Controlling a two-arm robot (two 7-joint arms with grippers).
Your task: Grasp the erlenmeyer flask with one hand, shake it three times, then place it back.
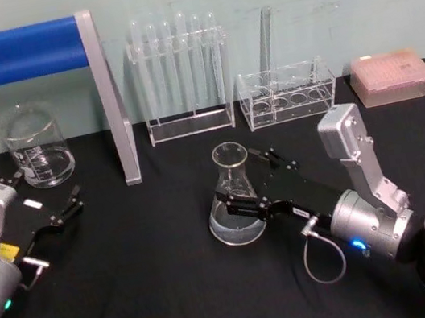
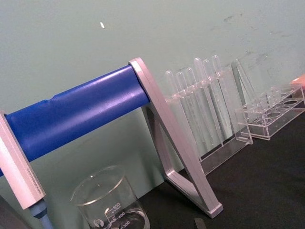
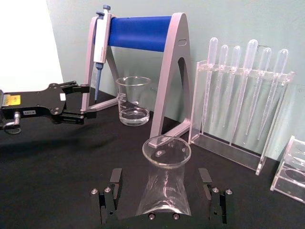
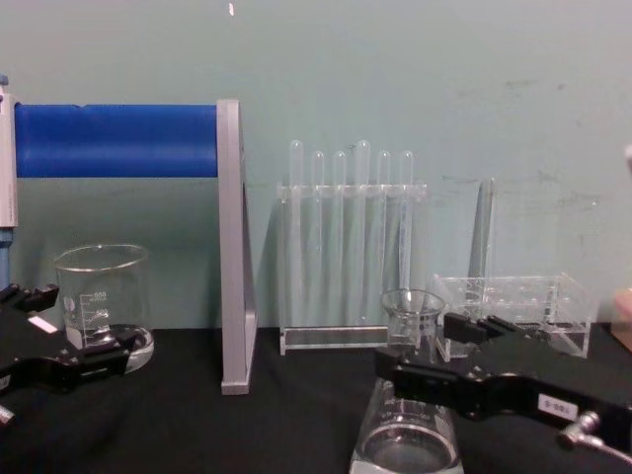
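Observation:
The erlenmeyer flask (image 1: 234, 222) stands upright on the black table, with a little clear liquid in its wide base. My right gripper (image 1: 240, 177) reaches in from the right and is open, one finger on each side of the flask's lower neck. The right wrist view shows the flask (image 3: 166, 160) centred between the fingers (image 3: 110, 193), with a small gap on each side. From the chest, the flask (image 4: 407, 444) sits to the left of the black gripper body. My left gripper (image 1: 53, 192) rests open at the left, near the beaker, holding nothing.
A glass beaker (image 1: 35, 148) stands back left beside a pipette stand with a blue bar (image 1: 19, 52). Behind the flask are a test tube rack (image 1: 180, 74), a low acrylic rack (image 1: 287, 93) and a pink box (image 1: 390, 76) at the back right.

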